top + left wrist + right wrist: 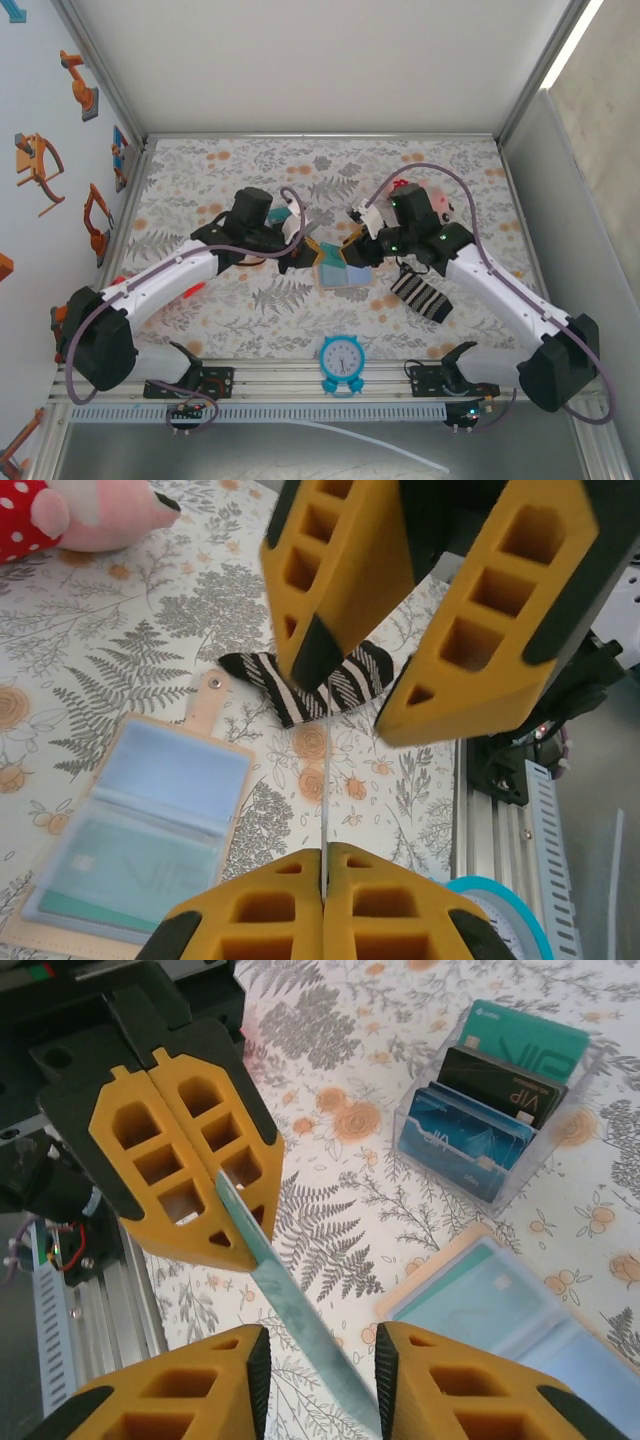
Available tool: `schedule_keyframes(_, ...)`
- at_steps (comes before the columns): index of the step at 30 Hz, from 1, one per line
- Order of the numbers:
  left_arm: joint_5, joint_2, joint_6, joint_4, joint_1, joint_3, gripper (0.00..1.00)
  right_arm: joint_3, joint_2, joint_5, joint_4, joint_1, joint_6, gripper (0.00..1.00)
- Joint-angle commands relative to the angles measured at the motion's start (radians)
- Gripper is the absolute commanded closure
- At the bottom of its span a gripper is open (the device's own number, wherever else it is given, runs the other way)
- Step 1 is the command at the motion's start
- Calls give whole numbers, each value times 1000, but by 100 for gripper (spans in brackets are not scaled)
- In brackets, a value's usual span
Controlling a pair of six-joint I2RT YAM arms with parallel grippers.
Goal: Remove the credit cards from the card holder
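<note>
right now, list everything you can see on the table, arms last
card holder: 1, tan, pale blue inside, open mid table
pocketed card: 1, teal, inside the card holder
loose card: 1, bluish, between the pincers
card stand: 1, clear, holding teal, black, blue cards
sock: 1, black-white striped, right of card holder
clock: 1, blue, near edge
plush toy: 1, pink, beyond right arm
left pincer: 1, yellow, shut on loose card
right pincer: 1, yellow, open around it

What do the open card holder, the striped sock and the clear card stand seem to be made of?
Card holder: probably leather or imitation leather, matte tan border and strap; its pockets look like clear plastic film, a teal card showing through. Striped sock: knitted fabric, matte, limp. Card stand: clear rigid plastic, perhaps acrylic; cards show through its walls.
</note>
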Motion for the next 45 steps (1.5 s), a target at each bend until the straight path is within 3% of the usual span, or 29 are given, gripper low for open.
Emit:
schedule_keyframes(1, -57, -82, -93, 132, 1, -72, 100, -57, -82, 57, 106, 8, 55, 62)
schedule_keyframes(8, -110, -223, -254, 369, 6, -246, 100, -217, -204, 150, 316, 8, 188, 46)
schedule_keyframes(16, -98, -345, -298, 408, 7, -298, 100, -300, -145, -97, 613, 8, 351, 44)
schedule_keyframes(22, -95, -380, -297, 399, 6, -298, 100, -278, -58, -205, 726, 11, 407, 47)
schedule_keyframes(26, -91, -375, -309, 410, 7, -299, 100, -272, -38, -242, 774, 14, 432, 57)
schedule_keyframes(29, -90, -366, -323, 430, 6, -302, 100, -270, -34, -257, 790, 14, 442, 72)
schedule_keyframes(33, -89, -352, -340, 451, 7, -299, 100, -266, -46, -256, 765, 15, 434, 100)
schedule_keyframes(35, -91, -347, -346, 447, 7, -296, 99, -264, -55, -243, 738, 16, 421, 100)
schedule_keyframes(36, -95, -345, -347, 436, 8, -290, 91, -264, -64, -236, 720, 16, 410, 100)
schedule_keyframes(39, -142, -347, -323, 341, 12, -250, 50, -255, -91, -200, 642, 16, 370, 100)
schedule_keyframes(42, -220, -358, -296, 222, 15, -188, 28, -237, -114, -158, 551, 16, 324, 100)
schedule_keyframes(45, -263, -358, -280, 127, 15, -119, 20, -221, -118, -134, 479, 16, 294, 100)
